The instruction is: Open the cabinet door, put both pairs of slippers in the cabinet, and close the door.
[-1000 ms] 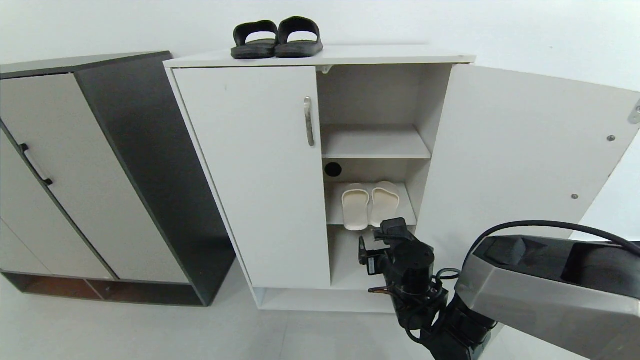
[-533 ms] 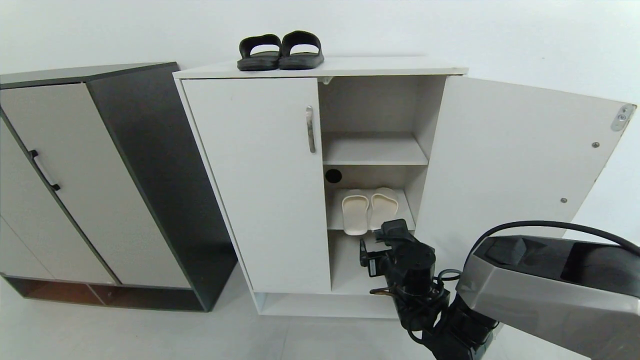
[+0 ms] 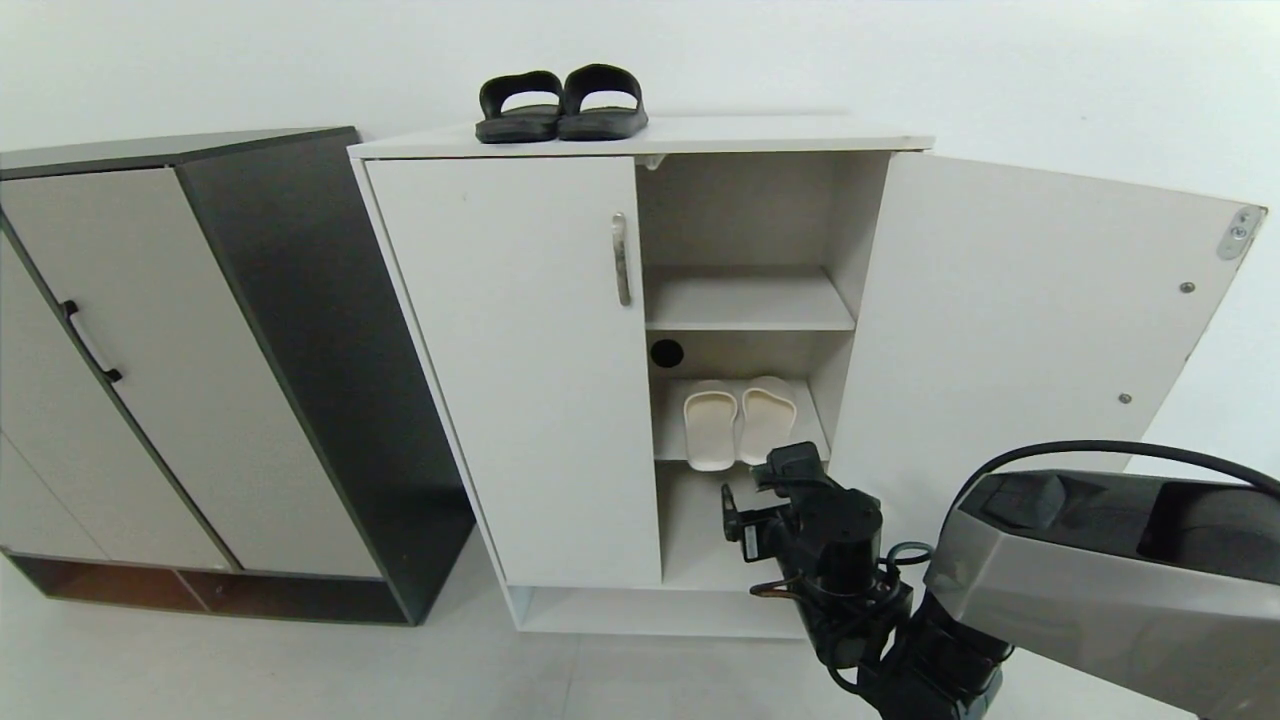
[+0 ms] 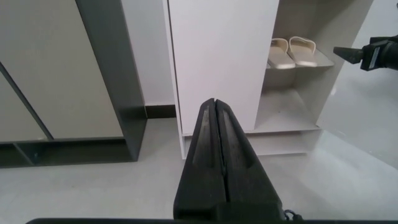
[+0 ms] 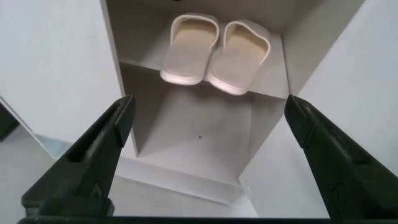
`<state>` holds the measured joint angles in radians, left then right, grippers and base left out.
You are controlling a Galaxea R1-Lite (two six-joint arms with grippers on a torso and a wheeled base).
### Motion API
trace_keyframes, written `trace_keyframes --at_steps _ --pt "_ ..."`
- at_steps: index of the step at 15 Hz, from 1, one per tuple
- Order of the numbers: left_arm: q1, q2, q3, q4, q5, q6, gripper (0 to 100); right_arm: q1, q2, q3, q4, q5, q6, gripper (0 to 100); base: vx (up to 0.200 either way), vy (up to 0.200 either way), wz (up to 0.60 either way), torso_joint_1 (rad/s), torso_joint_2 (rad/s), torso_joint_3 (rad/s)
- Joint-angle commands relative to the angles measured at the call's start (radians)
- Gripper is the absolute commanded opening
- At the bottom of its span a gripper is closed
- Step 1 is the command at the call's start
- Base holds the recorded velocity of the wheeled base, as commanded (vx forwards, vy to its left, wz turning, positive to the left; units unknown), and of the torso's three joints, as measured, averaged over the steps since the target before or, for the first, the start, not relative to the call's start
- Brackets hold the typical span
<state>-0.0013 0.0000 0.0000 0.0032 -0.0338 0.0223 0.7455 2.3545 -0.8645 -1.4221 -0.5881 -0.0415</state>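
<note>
Two pairs of slippers are here, four slippers in all: one black pair (image 3: 560, 92) and one cream pair (image 3: 740, 418). There are two cabinets: one white cabinet (image 3: 520, 380) and one grey cabinet (image 3: 270, 330).

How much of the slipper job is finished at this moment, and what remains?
Done: the right door is open and the white slippers lie on a shelf inside. In hand: nothing; the right gripper is open and empty near them. Left: the black slippers on the cabinet top must go inside, then the door closes.
</note>
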Motion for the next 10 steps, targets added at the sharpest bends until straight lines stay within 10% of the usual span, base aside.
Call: trace_keyframes --at_steps 1,10 --pt "0.000 0.002 0.000 0.000 0.000 -0.001 0 0.002 0.003 0.001 0.000 0.001 -0.003 100 0.000 0.200 0.00 -0.002 0.03 0.027" --pt "0.000 0.002 0.000 0.000 0.000 -0.001 0 0.000 0.019 0.009 -0.017 -0.001 -0.008 100 0.000 0.200 0.00 0.006 0.01 0.001"
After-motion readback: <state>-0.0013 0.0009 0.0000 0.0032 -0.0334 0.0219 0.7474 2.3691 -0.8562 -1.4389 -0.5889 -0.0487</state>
